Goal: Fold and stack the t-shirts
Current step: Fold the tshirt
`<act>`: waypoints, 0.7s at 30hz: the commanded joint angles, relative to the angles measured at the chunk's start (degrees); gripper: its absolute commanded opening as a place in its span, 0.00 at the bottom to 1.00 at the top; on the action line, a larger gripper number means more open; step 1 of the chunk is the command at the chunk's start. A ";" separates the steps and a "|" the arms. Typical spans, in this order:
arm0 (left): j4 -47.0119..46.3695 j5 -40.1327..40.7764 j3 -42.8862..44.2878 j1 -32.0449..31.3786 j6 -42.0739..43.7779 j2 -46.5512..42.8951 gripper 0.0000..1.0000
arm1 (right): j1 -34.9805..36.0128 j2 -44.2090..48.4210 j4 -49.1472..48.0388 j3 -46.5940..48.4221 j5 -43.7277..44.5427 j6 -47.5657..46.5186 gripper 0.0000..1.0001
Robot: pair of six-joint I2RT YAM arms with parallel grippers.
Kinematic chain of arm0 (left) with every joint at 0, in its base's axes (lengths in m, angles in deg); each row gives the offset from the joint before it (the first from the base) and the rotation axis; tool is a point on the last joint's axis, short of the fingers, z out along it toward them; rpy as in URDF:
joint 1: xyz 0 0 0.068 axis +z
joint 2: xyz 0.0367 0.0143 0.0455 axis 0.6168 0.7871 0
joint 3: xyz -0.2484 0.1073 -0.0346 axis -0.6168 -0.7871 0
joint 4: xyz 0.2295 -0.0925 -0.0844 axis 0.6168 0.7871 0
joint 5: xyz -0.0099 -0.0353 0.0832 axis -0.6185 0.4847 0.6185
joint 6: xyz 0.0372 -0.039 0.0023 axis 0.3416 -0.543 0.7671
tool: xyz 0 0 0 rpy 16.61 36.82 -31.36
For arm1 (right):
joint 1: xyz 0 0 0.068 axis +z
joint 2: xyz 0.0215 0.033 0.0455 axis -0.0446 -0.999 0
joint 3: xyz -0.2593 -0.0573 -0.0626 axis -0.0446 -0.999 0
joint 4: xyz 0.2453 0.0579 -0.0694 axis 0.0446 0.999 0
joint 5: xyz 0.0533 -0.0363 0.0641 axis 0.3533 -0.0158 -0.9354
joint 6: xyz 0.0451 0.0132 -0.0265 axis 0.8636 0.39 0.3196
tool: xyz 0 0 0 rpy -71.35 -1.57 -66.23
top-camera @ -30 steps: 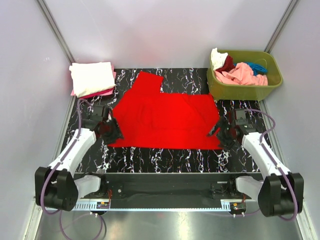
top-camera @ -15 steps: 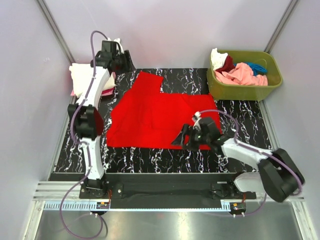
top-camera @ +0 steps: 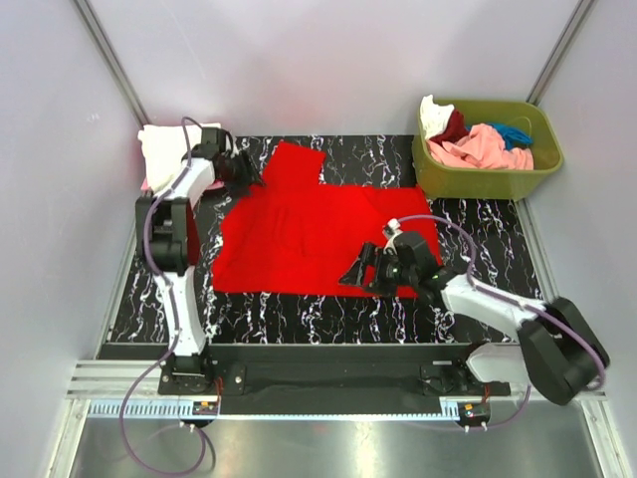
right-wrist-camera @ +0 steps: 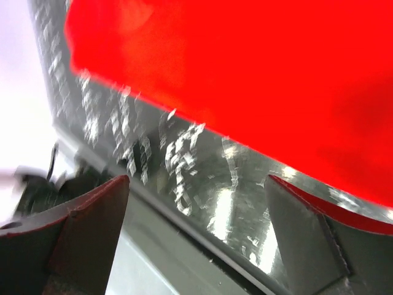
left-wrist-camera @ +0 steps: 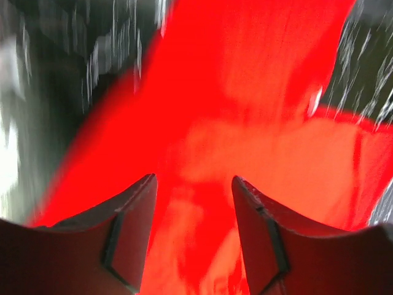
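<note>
Black marbled tabletop point(top-camera: 478, 224), bearing bright red t-shirt point(top-camera: 318, 234) spread flat at centre; left tool point(top-camera: 242, 171) parted, empty, over its far-left corner; right tool point(top-camera: 360, 275) wide apart, empty, at its near edge; best pinched at the edges, both ends lifted together.

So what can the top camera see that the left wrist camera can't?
Only the top view shows the olive-green plastic bin, the folded cream-white t-shirt and the right gripper. Only the left wrist view shows, close up, the left gripper with its two dark fingers apart and nothing between them. Both show the bright red cloth t-shirt spread on the black marbled table.
</note>
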 commanded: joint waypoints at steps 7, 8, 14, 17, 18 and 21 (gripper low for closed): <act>6.99 13.46 -38.46 -0.07 -0.94 -43.75 0.62 | -16.14 18.50 43.39 7.05 22.42 4.15 0.98; 6.47 13.80 -41.92 0.11 -2.69 -48.38 0.62 | -21.14 19.13 43.66 5.65 20.13 3.53 0.98; 3.30 15.92 -60.31 1.51 -6.82 -59.67 0.63 | -30.66 15.89 45.42 4.33 16.43 0.37 0.96; 2.16 16.00 -64.45 1.69 -8.58 -61.25 0.62 | -38.57 12.64 41.65 1.52 11.77 -1.48 0.95; 1.90 16.79 -65.33 1.78 -9.11 -61.70 0.62 | -40.33 11.67 39.55 1.25 10.54 -1.74 0.93; 1.10 20.04 -67.35 1.69 -11.05 -62.84 0.62 | -43.24 7.54 38.39 2.73 8.68 -1.92 0.93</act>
